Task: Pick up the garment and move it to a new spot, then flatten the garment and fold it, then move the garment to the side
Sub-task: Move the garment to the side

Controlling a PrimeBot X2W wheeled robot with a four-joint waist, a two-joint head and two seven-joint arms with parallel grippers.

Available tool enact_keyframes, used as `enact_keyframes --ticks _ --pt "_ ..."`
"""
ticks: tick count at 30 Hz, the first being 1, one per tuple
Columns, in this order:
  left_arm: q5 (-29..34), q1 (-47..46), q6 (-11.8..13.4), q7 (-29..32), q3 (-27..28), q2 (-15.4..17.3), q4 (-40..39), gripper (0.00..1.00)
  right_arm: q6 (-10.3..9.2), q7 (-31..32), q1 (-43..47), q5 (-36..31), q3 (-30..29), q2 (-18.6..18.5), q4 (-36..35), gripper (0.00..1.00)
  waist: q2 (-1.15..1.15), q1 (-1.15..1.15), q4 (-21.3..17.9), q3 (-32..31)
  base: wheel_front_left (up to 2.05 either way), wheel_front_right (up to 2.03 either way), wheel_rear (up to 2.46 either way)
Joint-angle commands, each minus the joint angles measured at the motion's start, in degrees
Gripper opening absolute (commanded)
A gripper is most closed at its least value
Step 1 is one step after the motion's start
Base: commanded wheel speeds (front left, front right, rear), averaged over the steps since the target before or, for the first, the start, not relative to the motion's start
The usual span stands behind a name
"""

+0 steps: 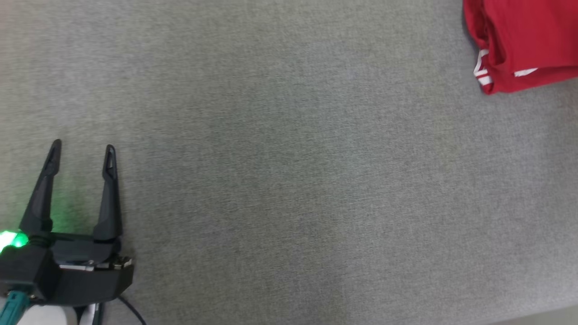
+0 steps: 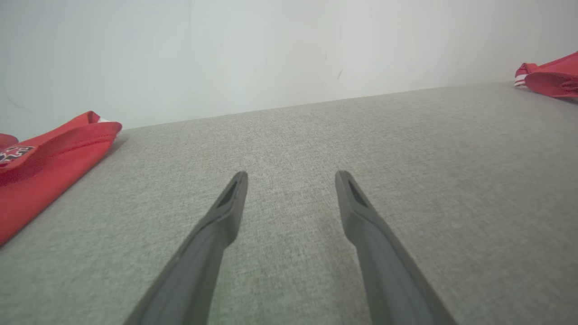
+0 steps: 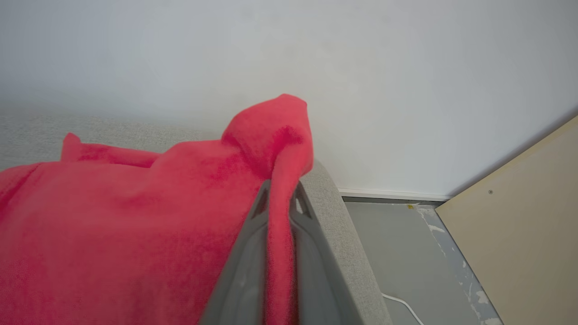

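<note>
The work surface is a grey woven fabric surface (image 1: 289, 180). The left gripper (image 1: 83, 145) is at the near left of the head view, fingers pointing toward the far side, with its jaws spread wide apart and nothing between them. A green indicator light (image 1: 11, 239) glows on its base, casting a green tint on the fabric just beside it. The left wrist view shows both fingers of this gripper low over bare grey fabric, apart from any cloth. The garment (image 1: 524, 40) is red with white stripes along one edge. It lies at the far right of the surface, well apart from the left gripper, and is bunched into folds. In the left wrist view, a second red cloth (image 2: 45, 153) bearing a printed emblem lies at the left of the surface, near the pale wall (image 2: 271, 54). In the right wrist view, the right gripper (image 3: 282, 187) has its jaws closed together on a raised fold of the garment (image 3: 135, 216). The cloth passes between the two fingers and rises in a peak just beyond the tips, while the rest spreads out to the left of the fingers. To the right of this gripper, the rounded edge of the surface drops to a grey floor (image 3: 397, 253). A white cable (image 3: 406, 307) lies on the floor, and a beige panel (image 3: 519, 234) stands at the right.
</note>
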Motion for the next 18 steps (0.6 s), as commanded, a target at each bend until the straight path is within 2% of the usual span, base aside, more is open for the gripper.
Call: enact_keyframes --ticks 1,12,13,14,15,18 --pt "0.3 1.0 0.0 -0.2 0.2 0.5 -0.3 1.0 -0.11 0.3 -1.0 -0.3 0.3 -0.3 0.2 0.0 -0.01 -0.01 -1.2 1.2 0.0 0.0 0.0" --pt "-0.1 1.8 0.5 0.7 0.2 1.4 -2.2 1.0 -0.11 0.3 -6.6 -2.0 1.0 -0.6 5.3 0.0 -0.01 -0.01 -1.6 2.2 0.0 0.0 0.0" --pt "-0.1 1.8 0.5 0.7 0.2 1.4 -2.3 1.0 -0.11 0.2 -7.0 -2.3 1.0 -0.5 5.9 0.07 -0.01 -0.01 -1.6 2.4 0.0 0.0 0.0" --pt "-0.2 1.8 0.6 0.7 0.2 1.5 -2.4 1.0 -0.11 -0.4 -7.5 -2.9 1.2 -0.5 6.3 0.36 -0.01 -0.01 -1.5 2.5 0.0 0.0 0.0" --pt "-0.3 1.7 0.7 0.7 0.2 1.5 -2.4 1.0 -0.11 -1.0 -7.9 -3.4 1.3 -0.5 6.6 1.0 -0.01 -0.01 -1.5 2.6 0.0 0.0 0.0" --pt "-0.4 1.6 1.0 0.7 0.3 1.5 -2.3 1.0 -0.11 -3.0 -8.7 -4.1 1.1 -0.3 7.7 1.0 -0.01 -0.01 -1.3 2.8 0.0 0.0 0.0"
